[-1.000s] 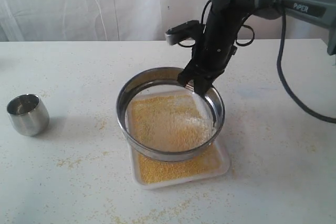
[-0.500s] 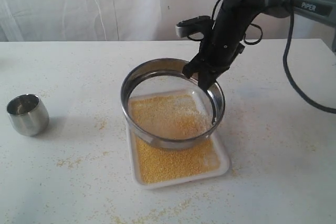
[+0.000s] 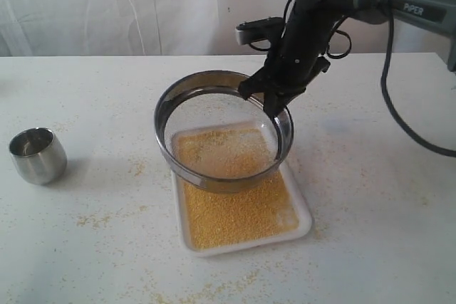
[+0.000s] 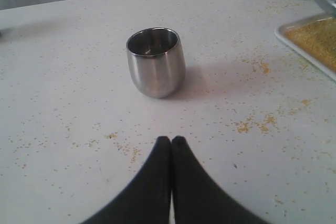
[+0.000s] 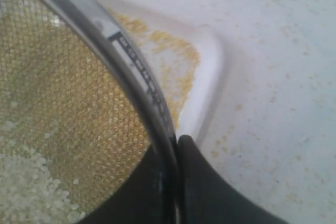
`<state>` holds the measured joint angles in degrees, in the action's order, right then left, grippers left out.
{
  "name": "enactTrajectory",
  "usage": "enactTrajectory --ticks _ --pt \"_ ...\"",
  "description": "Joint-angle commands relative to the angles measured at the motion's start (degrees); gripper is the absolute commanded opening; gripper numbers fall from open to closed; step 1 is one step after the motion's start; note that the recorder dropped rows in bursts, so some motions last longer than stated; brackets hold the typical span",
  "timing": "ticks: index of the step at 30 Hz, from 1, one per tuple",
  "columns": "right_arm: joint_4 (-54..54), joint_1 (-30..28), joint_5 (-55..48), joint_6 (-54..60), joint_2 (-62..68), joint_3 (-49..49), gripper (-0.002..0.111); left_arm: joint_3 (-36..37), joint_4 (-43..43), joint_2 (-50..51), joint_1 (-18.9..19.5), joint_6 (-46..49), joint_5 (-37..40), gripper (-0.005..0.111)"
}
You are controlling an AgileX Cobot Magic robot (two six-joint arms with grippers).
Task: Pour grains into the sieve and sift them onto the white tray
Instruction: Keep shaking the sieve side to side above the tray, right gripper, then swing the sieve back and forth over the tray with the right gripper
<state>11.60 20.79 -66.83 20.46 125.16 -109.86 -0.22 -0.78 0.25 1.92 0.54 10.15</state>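
My right gripper (image 3: 273, 102) is shut on the far right rim of the sieve (image 3: 168, 108), which hangs tilted above the white tray (image 3: 305, 223). Yellow-tan grains (image 3: 239, 218) cover the tray floor. Through the mesh in the right wrist view, whitish grains (image 5: 26, 187) lie inside the sieve (image 5: 131, 64), held by that gripper (image 5: 176, 145), with the tray's corner (image 5: 210, 72) beyond. My left gripper (image 4: 171, 141) is shut and holds nothing, well above the table and well back from the steel cup; it does not show in the exterior view.
A small steel cup (image 3: 37, 155) stands upright at the table's left, also seen as the cup (image 4: 156, 61) in the left wrist view. Stray yellow specks (image 3: 107, 218) dot the table around the tray. A black cable (image 3: 399, 119) hangs from the right arm.
The right gripper has carried the sieve to the left and a little higher, after swinging right half a second ago. More of the grain-covered tray shows in front of it. The cup has not moved.
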Motion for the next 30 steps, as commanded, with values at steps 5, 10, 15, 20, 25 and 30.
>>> enactTrajectory --ticks 5,10,15,20,25,30 --pt "1.5 -0.1 -3.1 2.1 -1.5 -0.4 0.000 0.2 -0.7 -0.2 0.1 0.0 -0.1 0.000" --pt "-7.4 -0.1 3.4 -14.1 -1.9 -0.4 0.000 0.2 -0.7 -0.2 0.1 0.0 -0.1 0.000" --pt "7.5 0.8 -3.1 13.0 -1.6 -0.4 0.000 0.2 -0.7 -0.2 0.1 0.0 -0.1 0.000" --pt "-6.6 0.5 0.9 -13.1 -1.9 -0.4 0.000 0.2 -0.7 -0.2 0.1 0.0 -0.1 0.000" --pt "-3.4 1.6 -1.4 -0.8 -1.8 -0.1 0.000 0.2 -0.7 -0.2 0.1 0.0 -0.1 0.000" --pt "3.8 1.5 -3.1 7.2 -1.6 -0.3 0.000 0.2 -0.7 -0.2 0.1 0.0 -0.1 0.000"
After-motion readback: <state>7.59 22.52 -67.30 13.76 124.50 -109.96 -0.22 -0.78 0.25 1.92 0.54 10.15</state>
